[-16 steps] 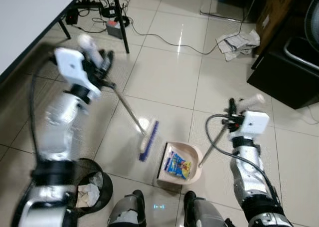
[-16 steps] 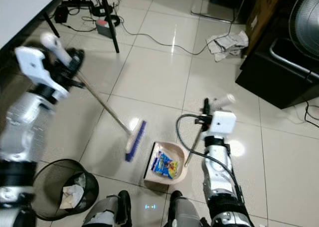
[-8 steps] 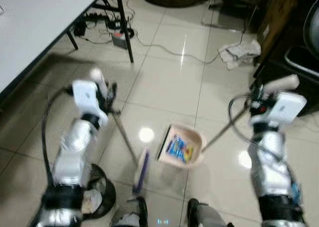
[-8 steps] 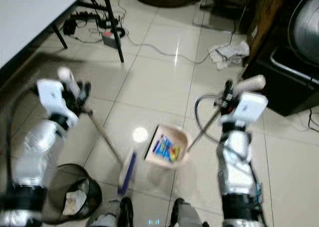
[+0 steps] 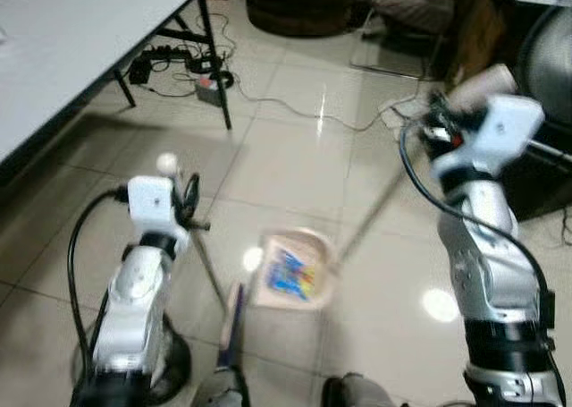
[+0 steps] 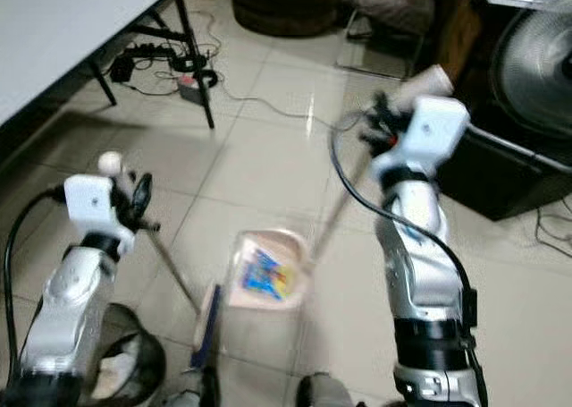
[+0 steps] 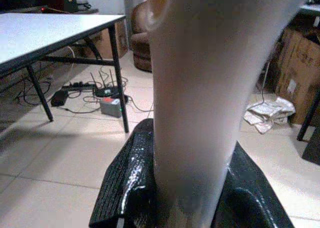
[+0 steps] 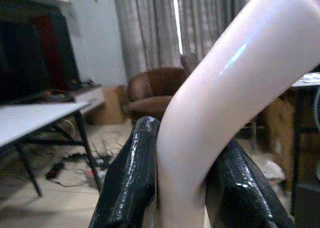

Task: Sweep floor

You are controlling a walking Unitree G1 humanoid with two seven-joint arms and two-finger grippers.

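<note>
From the head, the right gripper (image 5: 447, 112) clamps the handle of the dustpan (image 5: 290, 270) — loaded with a wrapper (image 5: 284, 275), seemingly raised off the floor. The left gripper (image 5: 188, 206) grips the broom (image 5: 231, 322) beside the dustpan. At either wrist, fingers (image 7: 125, 183) pinch a pale handle. Next, I judge: tip the dustpan into the bin (image 6: 134, 367) beyond the broom.

text: none legible | wrapper (image 5: 288, 275) print in dustpan: too blurred
</note>
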